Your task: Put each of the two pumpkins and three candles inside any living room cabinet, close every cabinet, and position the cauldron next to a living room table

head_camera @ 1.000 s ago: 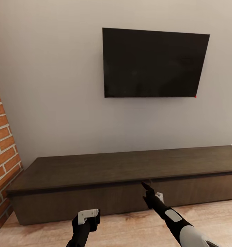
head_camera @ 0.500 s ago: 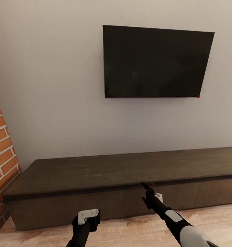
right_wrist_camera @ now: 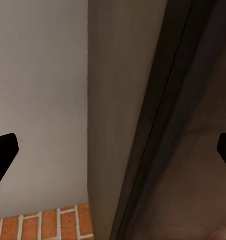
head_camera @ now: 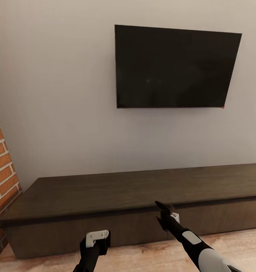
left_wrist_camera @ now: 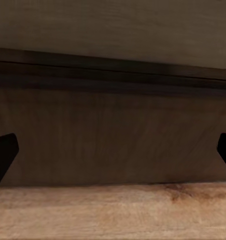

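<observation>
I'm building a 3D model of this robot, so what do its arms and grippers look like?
In the head view, the left gripper is black with a light grey angular bracket on top. The right arm is black near the wrist, bears a light grey oval panel, and widens into a pale grey shell. The right gripper has slim, pointed black fingers with a small white block beside its base. No cables or lettering show.

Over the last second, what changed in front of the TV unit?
The whole head view shifted, so the camera moved, seemingly closer, not the furniture. The long dark brown wooden cabinet is shut as before. Left gripper and right gripper hold the same open, empty poses.
</observation>
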